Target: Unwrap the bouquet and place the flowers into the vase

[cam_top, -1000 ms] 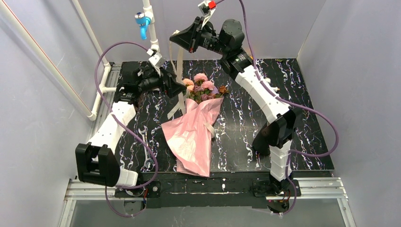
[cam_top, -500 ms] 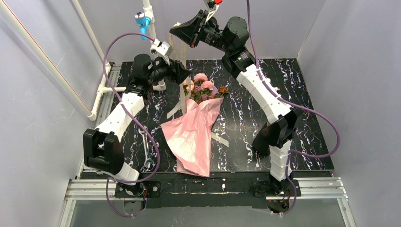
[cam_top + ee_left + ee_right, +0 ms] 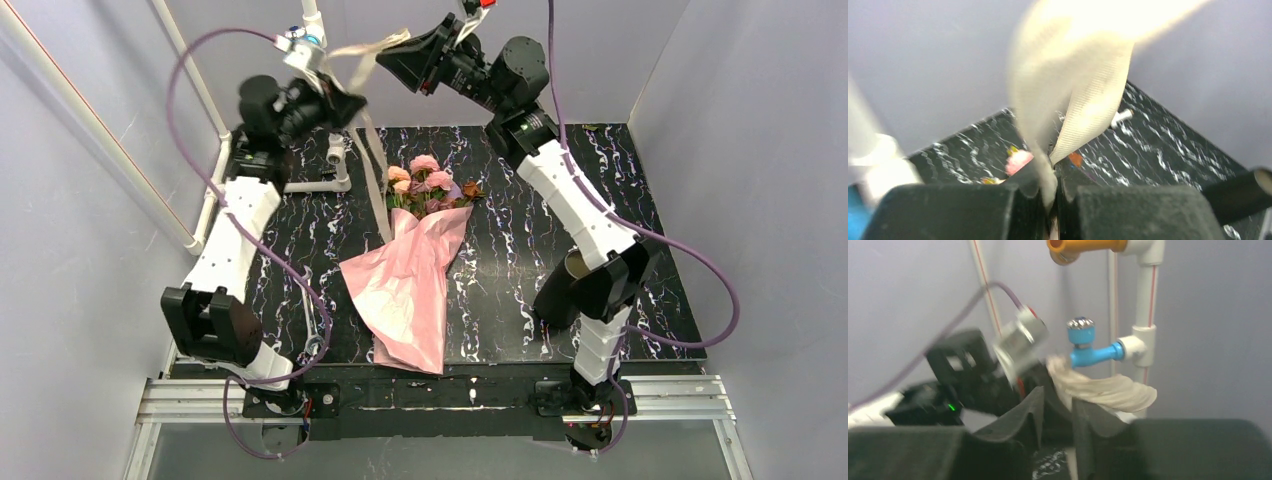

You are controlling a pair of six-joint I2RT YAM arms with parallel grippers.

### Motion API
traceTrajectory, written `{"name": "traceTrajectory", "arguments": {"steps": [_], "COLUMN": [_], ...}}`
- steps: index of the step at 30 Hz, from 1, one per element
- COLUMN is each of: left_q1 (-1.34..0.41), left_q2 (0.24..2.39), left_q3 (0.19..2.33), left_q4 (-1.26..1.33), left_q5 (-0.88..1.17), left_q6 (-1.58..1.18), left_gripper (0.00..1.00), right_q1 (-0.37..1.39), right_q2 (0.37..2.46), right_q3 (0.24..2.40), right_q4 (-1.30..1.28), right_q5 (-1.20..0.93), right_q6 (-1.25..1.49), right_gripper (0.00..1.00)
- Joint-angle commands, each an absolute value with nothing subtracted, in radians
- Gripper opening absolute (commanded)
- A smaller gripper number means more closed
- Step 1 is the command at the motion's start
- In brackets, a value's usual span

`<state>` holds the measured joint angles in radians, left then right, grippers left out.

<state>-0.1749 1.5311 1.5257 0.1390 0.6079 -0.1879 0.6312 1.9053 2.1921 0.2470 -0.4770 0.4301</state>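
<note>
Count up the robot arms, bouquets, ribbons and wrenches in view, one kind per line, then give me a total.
robot arms: 2
bouquet: 1
ribbon: 1
wrench: 1
Total: 5

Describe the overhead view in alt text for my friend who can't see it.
The left arm and right arm are raised over a black marbled table, with a beige ribbon running between their jaws. Below them lies a bouquet in pink paper, its roses pointing away from the arms' bases.
</note>
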Motion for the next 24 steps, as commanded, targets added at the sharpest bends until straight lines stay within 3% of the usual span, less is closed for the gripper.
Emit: {"name": "traceTrajectory", "arguments": {"steps": [1,5,8,17,20,24], "left_q1": [-0.055,0.054,0.116,0.293,0.325,0.333], "left_q2": [1.429,1.442,1.451,1.471,1.451,1.383], "left_q3": [1.741,1.906,2.04,2.292,2.233,1.993], "left_q4": [-0.075,-0.25,-0.381,-0.772,-0.889,-0.927], "left_q5": [0.617,0.626,0.637,0.617,0.581,0.511], "left_q6": [-0.238,-0.289,-0.273,-0.192,-0.122,-0.01], "left_gripper": [0.0,0.0,0.0,0.0,0.0,0.0], "right_q1": [0.624,0.624,0.625,0.625,0.626,0.624], "right_q2": [1.815,1.779,1.769,1.756,1.756,1.759], "right_q3": [2.073,1.964,1.905,1.818,1.803,1.803], "right_q4": [0.288,0.281,0.277,0.242,0.197,0.08], "right_q5": [-0.452,-0.455,-0.47,-0.512,-0.544,-0.594], "right_q6": [0.389,0.38,0.379,0.322,0.278,0.199], "right_gripper": [0.48,0.76,0.86,0.92,0.92,0.92]}}
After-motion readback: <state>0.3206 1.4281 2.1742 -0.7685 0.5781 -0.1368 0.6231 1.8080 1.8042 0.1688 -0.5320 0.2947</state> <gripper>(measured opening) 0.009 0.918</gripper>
